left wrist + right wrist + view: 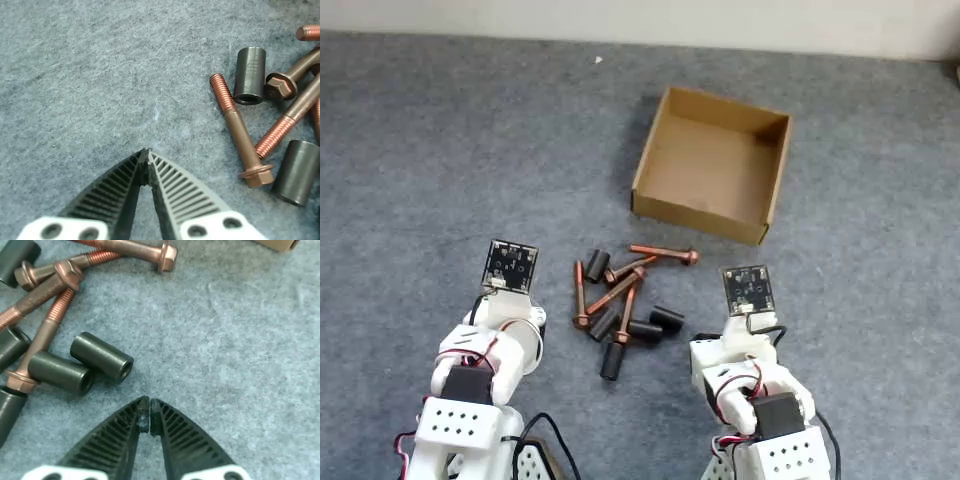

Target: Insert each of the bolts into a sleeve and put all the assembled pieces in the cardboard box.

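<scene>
While the left gripper [146, 155] and right gripper [148, 407] hang with fingers pressed together on nothing, loose bolts [238, 128] and sleeves [102, 356] lie just beside their tips, the cardboard box [698, 217] well beyond, so assembly looks unstarted and the next move calls for opening over a bolt.

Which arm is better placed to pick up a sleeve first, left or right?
Probably the right. The right gripper, shut, points at two loose sleeves lying close ahead; the left gripper, also shut, has a bolt lying nearest instead.
</scene>
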`<action>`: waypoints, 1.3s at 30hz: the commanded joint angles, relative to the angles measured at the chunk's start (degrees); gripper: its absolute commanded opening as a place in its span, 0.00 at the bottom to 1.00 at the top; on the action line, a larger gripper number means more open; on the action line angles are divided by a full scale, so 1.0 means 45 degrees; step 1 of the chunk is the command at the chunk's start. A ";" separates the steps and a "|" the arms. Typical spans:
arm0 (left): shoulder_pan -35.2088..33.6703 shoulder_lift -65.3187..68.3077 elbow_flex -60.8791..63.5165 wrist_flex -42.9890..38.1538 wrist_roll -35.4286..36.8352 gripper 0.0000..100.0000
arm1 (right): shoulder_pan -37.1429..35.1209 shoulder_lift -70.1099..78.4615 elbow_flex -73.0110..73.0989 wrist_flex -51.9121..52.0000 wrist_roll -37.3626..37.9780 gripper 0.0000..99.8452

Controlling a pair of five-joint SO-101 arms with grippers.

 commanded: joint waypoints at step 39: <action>-0.0107 -0.0088 0.0322 0.0020 -0.0176 0.03 | 0.1846 -0.0147 -0.1026 0.0361 0.0527 0.01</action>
